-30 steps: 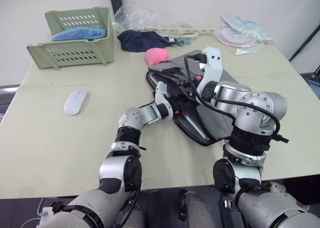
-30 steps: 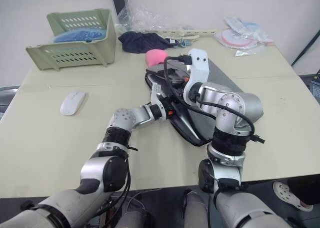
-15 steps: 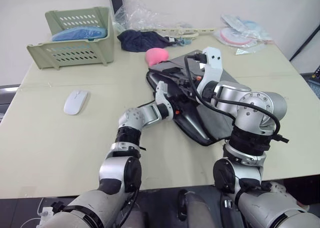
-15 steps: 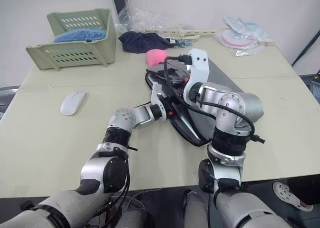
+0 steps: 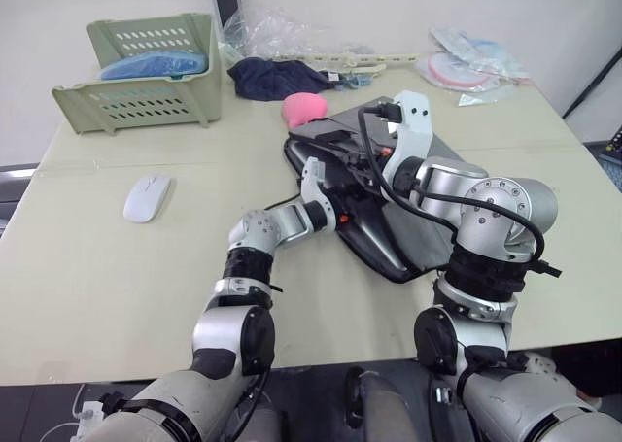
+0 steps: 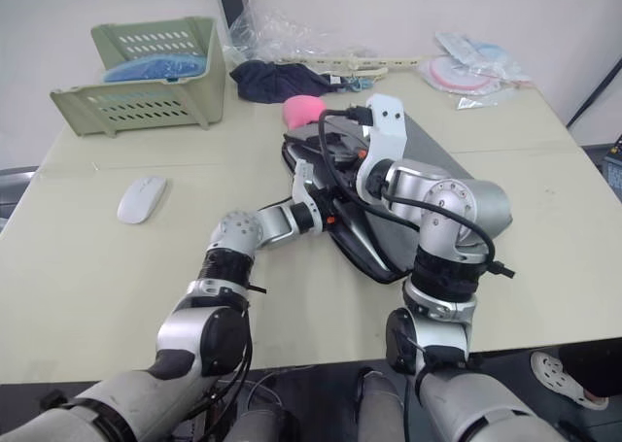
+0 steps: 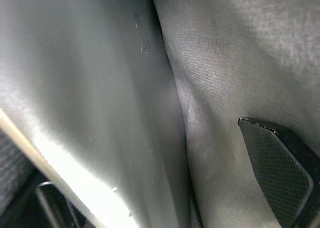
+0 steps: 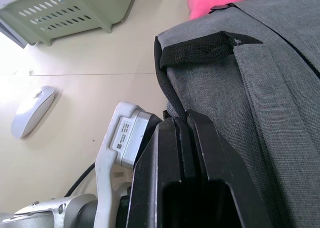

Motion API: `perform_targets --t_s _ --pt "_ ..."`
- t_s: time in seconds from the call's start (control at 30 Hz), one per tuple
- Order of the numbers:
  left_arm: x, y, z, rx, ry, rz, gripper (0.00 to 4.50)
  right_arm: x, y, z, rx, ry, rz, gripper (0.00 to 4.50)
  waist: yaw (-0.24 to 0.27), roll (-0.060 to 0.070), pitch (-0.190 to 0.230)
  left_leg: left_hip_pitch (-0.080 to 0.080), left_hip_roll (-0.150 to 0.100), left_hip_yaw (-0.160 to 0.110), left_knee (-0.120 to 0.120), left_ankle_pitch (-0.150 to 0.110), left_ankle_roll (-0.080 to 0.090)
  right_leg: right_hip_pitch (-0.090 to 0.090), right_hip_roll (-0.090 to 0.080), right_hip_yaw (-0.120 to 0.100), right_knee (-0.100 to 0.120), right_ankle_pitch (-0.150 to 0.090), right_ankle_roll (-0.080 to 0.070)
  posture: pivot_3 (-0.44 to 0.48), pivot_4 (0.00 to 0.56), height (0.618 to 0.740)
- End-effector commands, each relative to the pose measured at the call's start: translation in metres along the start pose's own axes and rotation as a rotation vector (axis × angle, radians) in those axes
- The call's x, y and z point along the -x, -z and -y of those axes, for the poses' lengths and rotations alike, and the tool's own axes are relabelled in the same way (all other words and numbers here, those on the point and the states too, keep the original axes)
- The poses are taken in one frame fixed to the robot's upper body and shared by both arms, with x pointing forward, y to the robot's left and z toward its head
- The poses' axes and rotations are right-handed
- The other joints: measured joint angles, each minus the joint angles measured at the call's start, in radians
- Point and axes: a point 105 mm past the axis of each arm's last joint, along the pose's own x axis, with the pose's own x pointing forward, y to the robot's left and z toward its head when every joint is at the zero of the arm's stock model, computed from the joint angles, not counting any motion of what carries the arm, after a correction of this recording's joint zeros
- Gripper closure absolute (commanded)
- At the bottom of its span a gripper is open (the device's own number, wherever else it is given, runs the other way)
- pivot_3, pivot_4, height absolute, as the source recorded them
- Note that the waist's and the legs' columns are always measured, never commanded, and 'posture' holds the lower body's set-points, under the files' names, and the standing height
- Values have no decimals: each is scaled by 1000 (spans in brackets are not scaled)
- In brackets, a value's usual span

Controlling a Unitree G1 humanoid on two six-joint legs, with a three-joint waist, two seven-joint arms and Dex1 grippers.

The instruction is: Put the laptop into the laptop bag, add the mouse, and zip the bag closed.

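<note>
Your right gripper (image 8: pixel 182 119) is pinching the laptop bag (image 8: pixel 265 67) edge; your left gripper (image 5: pixel 321 191) is reaching inside beside the laptop (image 7: pixel 90 87), its fingers' state unclear. Pulling could drag the bag toward the mouse (image 5: pixel 146 197).

Grey laptop bag (image 5: pixel 389 209) mid-table, both arms reaching into its open edge. White mouse (image 5: pixel 146 197) well apart to its left; pink lump (image 5: pixel 304 107) touching its far corner.
</note>
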Motion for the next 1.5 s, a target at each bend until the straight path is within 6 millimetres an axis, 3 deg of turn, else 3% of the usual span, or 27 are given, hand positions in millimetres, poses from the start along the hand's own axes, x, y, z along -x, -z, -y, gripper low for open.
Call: perform_targets --t_s 0.03,0.1,0.13,0.2,0.57,0.63,0.87,1.0,1.2,1.5 --pt "-1 -6 13 -45 36 14 14 3 -8 -9 24 -32 39 4500 0 0 0 0 0 0 0 0 0 0 0 0 0 0 0 0 150 740" --pt "-1 -7 14 -50 44 25 14 4 -7 -9 24 -31 39 4500 0 0 0 0 0 0 0 0 0 0 0 0 0 0 0 0 150 740" --pt "-1 -8 15 -48 50 32 563 4 -7 -9 25 -31 39 4500 0 0 0 0 0 0 0 0 0 0 0 0 0 0 0 0 150 740" --pt "-1 -7 15 -52 43 26 931 4 -7 -9 26 -30 39 4500 0 0 0 0 0 0 0 0 0 0 0 0 0 0 0 0 150 740" --pt "-2 -12 16 -48 56 51 931 3 -10 -8 28 -28 46 4500 1 0 0 0 0 0 0 0 0 0 0 0 0 0 0 0 150 740" --pt "1 -14 16 -49 60 53 1442 2 -10 -8 26 -27 47 4500 1 0 0 0 0 0 0 0 0 0 0 0 0 0 0 0 150 740" --pt "4 -17 14 -61 33 46 1442 2 -10 -8 22 -28 48 4500 1 0 0 0 0 0 0 0 0 0 0 0 0 0 0 0 150 740" --pt "13 -24 16 -73 32 57 1442 2 -9 -8 22 -28 45 4500 0 0 0 0 0 0 0 0 0 0 0 0 0 0 0 0 150 740" --pt "44 -31 13 -86 8 84 1442 3 -8 -4 20 -16 42 4500 -1 0 0 0 0 0 0 0 0 0 0 0 0 0 0 0 150 740" --pt "88 -25 6 -92 -71 102 1442 3 -9 -1 19 -11 39 4500 3 0 0 0 0 -1 1 0 0 0 0 2 0 0 0 0 150 740"
